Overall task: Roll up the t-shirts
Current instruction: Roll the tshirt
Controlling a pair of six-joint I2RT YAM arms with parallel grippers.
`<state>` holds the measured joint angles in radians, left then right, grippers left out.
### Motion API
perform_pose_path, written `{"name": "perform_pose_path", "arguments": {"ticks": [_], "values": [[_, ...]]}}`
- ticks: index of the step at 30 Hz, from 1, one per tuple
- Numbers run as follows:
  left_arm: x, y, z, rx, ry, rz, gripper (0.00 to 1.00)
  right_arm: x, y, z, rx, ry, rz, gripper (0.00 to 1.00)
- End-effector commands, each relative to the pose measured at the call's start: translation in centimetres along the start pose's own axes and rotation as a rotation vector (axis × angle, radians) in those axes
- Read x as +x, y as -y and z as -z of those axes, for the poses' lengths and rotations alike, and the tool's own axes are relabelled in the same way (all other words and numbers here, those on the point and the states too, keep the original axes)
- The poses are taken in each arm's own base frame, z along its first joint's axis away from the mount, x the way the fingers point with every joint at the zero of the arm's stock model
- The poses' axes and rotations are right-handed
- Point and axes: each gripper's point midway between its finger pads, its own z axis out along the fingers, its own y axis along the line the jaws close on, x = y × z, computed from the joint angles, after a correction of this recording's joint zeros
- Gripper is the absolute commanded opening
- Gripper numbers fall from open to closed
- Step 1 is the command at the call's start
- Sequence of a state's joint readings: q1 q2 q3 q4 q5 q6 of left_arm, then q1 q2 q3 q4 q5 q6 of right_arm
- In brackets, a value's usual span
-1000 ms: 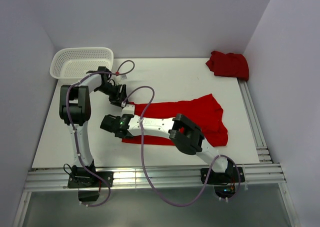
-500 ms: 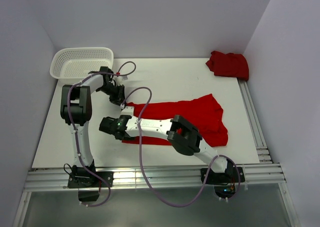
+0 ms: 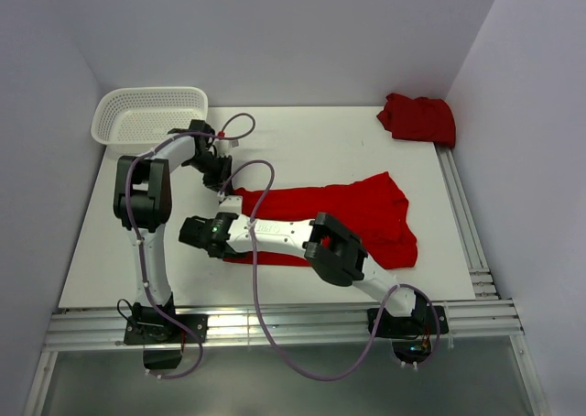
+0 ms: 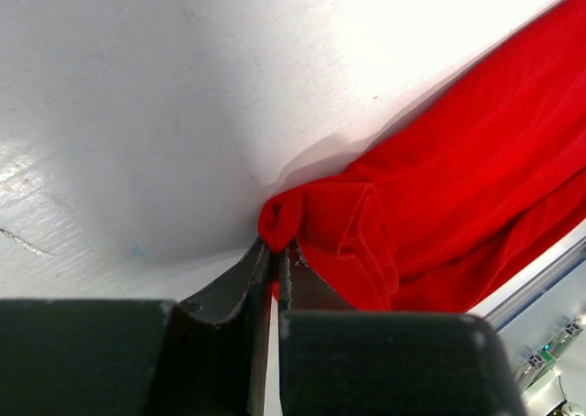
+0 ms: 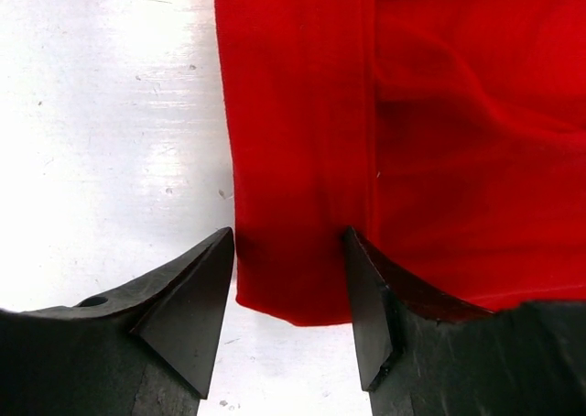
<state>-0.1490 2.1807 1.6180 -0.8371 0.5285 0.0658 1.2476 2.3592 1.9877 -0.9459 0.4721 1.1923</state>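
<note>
Red cloth dominated the middle of the white table [image 3: 311, 141]. The spread t-shirt [image 3: 366, 219] lay flattened there, running from near the left arm's wrist across toward the right side, its right end flaring wider and wrinkled. The bunched t-shirt [image 3: 417, 118] sat in a crumpled heap at the far right corner, well apart from the first and from both arms. A white mesh basket [image 3: 146, 114] stood at the far left corner, tilted against the wall, with nothing red visible inside it.

The left gripper [image 3: 222, 185] was down at the far-left corner of the spread t-shirt. In its wrist view the dark fingers [image 4: 298, 283] were pressed together on a small puckered fold of red fabric [image 4: 320, 219] — the corner was drawn up into a little hump right at the tips, and the rest of the shirt trailed away to the right over the table.

The right gripper [image 3: 194, 235] reached across the shirt's near edge to its near-left corner. From its wrist camera the right gripper [image 5: 288, 251] stood spread wide, one black finger [image 5: 197, 297] over bare table just left of the cloth and the other over the shirt itself. A folded strip of the shirt's left edge lay between them, and its hem ended just past the tips. Whether the tips touched the cloth could not be told.

Purple cables [image 3: 261, 279] looped from both arms, and an aluminium rail [image 3: 275, 324] ran along the near edge by the bases.
</note>
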Motion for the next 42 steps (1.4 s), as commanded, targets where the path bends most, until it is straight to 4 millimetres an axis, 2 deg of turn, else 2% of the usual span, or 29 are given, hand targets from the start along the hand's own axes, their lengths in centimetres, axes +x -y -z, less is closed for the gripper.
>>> {"name": "perform_pose_path", "arguments": {"ticks": [1,5,12,15,20,25,27,28,30,31,33,34,35,37,38,39,41,42], "values": [[-0.6,-0.6,0.1,-0.079,0.012,-0.046,0.09,1.3,0.5,1.0,0.022,-0.018,0.022,0.59],[-0.6,-0.5,0.0,-0.081,0.011,-0.046,0.08,1.3,-0.2,1.2,0.013,-0.009,0.037,0.6],[-0.5,-0.4,0.0,-0.087,0.005,-0.052,0.08,2.9,0.9,0.0,0.074,-0.051,0.067,0.56],[-0.4,-0.4,-0.2,-0.089,0.001,-0.053,0.08,3.6,1.1,-0.5,0.078,-0.069,0.071,0.5],[-0.4,-0.7,-0.2,-0.107,-0.004,-0.053,0.07,4.1,0.6,-0.8,0.052,-0.088,0.068,0.34],[-0.9,-0.9,0.4,-0.146,0.014,-0.06,0.05,3.5,-1.1,0.1,-0.132,-0.077,-0.044,0.14],[-1.2,-0.9,0.8,-0.159,0.025,-0.062,0.03,3.7,-1.4,-0.3,-0.203,-0.075,-0.095,0.12],[-1.3,-0.9,0.9,-0.162,0.029,-0.064,0.02,2.9,-1.7,0.7,-0.245,-0.064,-0.123,0.1],[-1.6,-0.9,1.2,-0.17,0.035,-0.065,0.0,2.4,-1.8,0.6,-0.291,-0.049,-0.169,0.08],[-1.6,-0.8,1.3,-0.17,0.034,-0.065,0.0,1.7,-2.1,1.4,-0.324,-0.035,-0.195,0.08],[-1.9,-0.6,1.5,-0.172,0.039,-0.067,0.0,1.4,-2.1,1.5,-0.367,-0.024,-0.247,0.07],[-2.0,-0.6,1.6,-0.172,0.043,-0.069,0.01,0.7,-2.2,2.3,-0.397,-0.014,-0.278,0.07],[-2.2,-0.5,1.9,-0.174,0.05,-0.072,0.02,1.2,-1.4,1.9,-0.39,-0.02,-0.302,0.07],[-2.4,-0.2,2.1,-0.167,0.057,-0.077,0.11,0.1,-1.7,2.9,-0.445,-0.007,-0.365,0.06],[-2.6,-0.1,2.4,-0.165,0.065,-0.082,0.13,0.5,-0.8,2.4,-0.431,-0.01,-0.391,0.06],[-2.6,0.0,2.5,-0.162,0.063,-0.083,0.19,-0.2,-1.0,3.2,-0.465,0.0,-0.424,0.06],[-2.8,0.4,2.7,-0.144,0.067,-0.091,0.27,0.1,0.0,2.7,-0.464,-0.01,-0.471,0.06],[-2.9,0.5,2.7,-0.135,0.069,-0.094,0.32,-0.1,-0.2,3.1,-0.494,-0.008,-0.5,0.06]]}}
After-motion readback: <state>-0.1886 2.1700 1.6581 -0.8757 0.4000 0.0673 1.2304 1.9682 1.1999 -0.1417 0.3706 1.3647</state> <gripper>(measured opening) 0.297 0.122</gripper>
